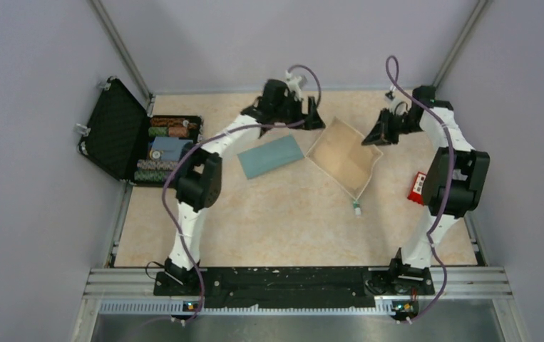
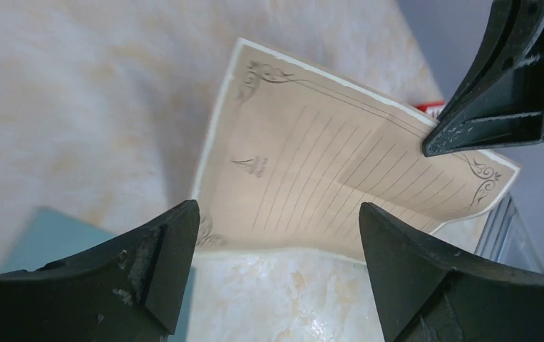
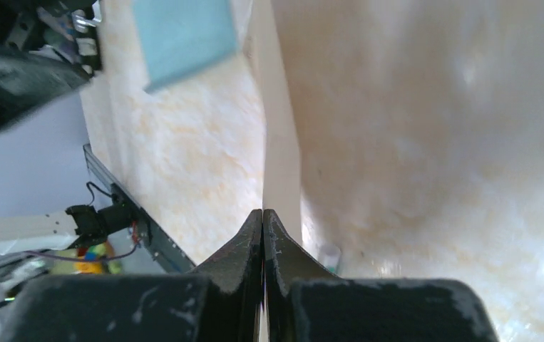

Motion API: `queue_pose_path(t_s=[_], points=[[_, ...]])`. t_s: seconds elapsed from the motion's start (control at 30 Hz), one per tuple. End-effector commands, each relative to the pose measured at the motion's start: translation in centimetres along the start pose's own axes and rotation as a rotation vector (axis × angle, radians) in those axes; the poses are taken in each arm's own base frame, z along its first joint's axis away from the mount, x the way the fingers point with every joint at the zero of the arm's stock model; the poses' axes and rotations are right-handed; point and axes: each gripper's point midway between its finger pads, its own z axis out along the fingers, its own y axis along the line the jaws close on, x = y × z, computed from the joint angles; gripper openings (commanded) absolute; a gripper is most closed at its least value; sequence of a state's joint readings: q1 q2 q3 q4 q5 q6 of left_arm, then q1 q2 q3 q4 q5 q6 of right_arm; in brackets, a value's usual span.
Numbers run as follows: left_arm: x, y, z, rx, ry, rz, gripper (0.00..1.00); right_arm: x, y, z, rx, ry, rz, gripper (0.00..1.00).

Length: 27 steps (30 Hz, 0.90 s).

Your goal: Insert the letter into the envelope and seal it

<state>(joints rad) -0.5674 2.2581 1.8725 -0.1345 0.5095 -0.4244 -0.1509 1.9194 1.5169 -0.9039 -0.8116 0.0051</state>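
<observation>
Gripping: the right gripper [image 3: 262, 214] is clamped on one edge of the letter [image 1: 341, 153]; its jaws meet flat, with the thin sheet running straight out from between them.
Left gripper [image 2: 277, 221]: spread wide and grasping nothing; it hangs just short of the letter's opposite edge.
Letter, place: its lifted far edge is pinched in the right fingertips. Its free edge lies just ahead of the left gripper's open jaws, roughly centred between them.
Letter, shape: it is bowed, with the borders raised off the table [image 1: 269, 221] and the middle sagging.
Envelope [image 1: 271, 157]: it lies flat on the table just beside and partly under the left gripper's own left finger, well apart from the right gripper. Neither hand touches it.
Handling, letter: a light, thin, limp sheet of lined paper. It likely droops and swings from a single pinch, creases if squeezed hard or bent sharply, and slides easily on the smooth tabletop.
Where to hold: judged best on the free border facing the left jaws, near a corner and opposite the right pinch, so that two holds keep it taut.
Handling, envelope: thin and pressed flat to the table, so probably hard to get under. Whether its flap is open cannot be told.
</observation>
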Motion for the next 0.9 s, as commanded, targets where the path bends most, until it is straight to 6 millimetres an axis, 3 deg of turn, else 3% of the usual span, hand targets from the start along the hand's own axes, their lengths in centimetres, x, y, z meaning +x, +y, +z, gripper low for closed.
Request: queue_pose_path(t_s=[0.0, 0.13, 0.2, 0.3, 0.43, 0.57, 0.73, 0.87], points=[[-14.5, -3.6, -16.3, -0.02, -0.338, 0.093, 0.88, -4.6, 12.0, -6.1, -0.151, -0.209, -0.433, 0.0], [-15.2, -3.7, -23.8, -0.059, -0.419, 0.11, 0.88, -5.8, 17.6, -8.7, -0.21, -0.341, -0.599, 0.0], [-14.4, -3.8, -25.8, -0.104, -0.419, 0.167, 0.83, -6.0, 20.4, -9.9, -0.227, -0.403, -0.683, 0.0], [-13.6, -4.7, -28.0, -0.134, -0.433, 0.272, 0.86, -5.4, 24.1, -11.0, -0.279, -0.451, -0.727, 0.0], [-11.8, -7.2, -28.7, 0.015, -0.488, 0.301, 0.92, -4.1, 27.6, -12.7, -0.37, -0.475, -0.774, 0.0], [-9.7, -10.2, -28.4, 0.253, -0.496, 0.217, 0.93, -1.3, 29.4, -14.1, -0.464, -0.441, -0.816, 0.0], [-7.7, -12.3, -28.0, 0.412, -0.395, 0.101, 0.96, 1.0, 29.5, -14.5, -0.493, -0.423, -0.825, 0.0], [-6.6, -11.3, -26.7, 0.438, -0.358, 0.0, 0.98, 1.3, 29.5, -14.0, -0.533, -0.426, -0.772, 0.0]])
